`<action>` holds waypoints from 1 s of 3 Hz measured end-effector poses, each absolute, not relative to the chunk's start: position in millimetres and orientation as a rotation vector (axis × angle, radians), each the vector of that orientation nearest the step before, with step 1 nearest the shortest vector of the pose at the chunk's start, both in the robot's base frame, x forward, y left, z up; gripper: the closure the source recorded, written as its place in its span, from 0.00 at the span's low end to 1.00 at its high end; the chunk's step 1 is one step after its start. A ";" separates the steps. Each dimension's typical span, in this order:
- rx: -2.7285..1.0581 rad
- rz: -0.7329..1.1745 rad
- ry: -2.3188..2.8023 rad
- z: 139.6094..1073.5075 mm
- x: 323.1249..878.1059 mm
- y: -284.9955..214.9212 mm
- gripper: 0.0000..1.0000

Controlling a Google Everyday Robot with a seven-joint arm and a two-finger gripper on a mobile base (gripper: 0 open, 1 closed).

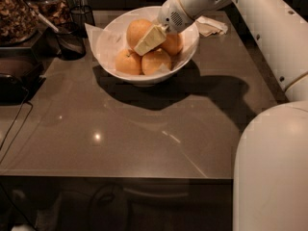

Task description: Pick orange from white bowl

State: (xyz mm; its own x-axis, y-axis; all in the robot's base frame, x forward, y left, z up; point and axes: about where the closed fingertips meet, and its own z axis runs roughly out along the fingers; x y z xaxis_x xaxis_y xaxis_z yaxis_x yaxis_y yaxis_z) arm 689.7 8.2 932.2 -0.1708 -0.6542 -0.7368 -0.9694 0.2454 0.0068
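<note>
The orange (137, 31) sits in the white bowl (109, 44), highest of the fruit there and toward the bowl's back left, resting on the others. Three smaller oranges are packed around it: one at the front left (127, 62), one at the front middle (156, 61), and one on the right (173, 44), partly hidden under the robot's wrist. The gripper (150, 40) is down inside the bowl, its pale wedge-shaped tip lying against the right flank of the orange and over the gap between it and the fruit beside it; the gripper is closed, but from this angle I cannot tell whether it is pinching the fruit. The orange is not lifted; it rests on its neighbours. The white arm (260, 25) reaches in from the upper right, crossing the bowl's right rim, and casts a broad shadow on the table to the right of the bowl. The bowl stands near the back edge of a glossy grey-brown table (144, 134), with a corner of white paper (92, 32) sticking out at its left rim. A crumpled napkin (211, 26) lies just behind the bowl on the right. To the left are a dark scoop-like vessel (71, 43), a dark wire cup (83, 14) behind it, and a jar of brown pieces (14, 13) at the far corner. The robot's white body (274, 172) fills the lower right.
</note>
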 end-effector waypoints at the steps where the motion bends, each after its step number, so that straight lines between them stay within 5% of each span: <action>1: -1.487 0.670 1.895 931.7 691.4 12.9 1.00; 3: -1.536 0.662 1.865 938.8 694.2 25.8 1.00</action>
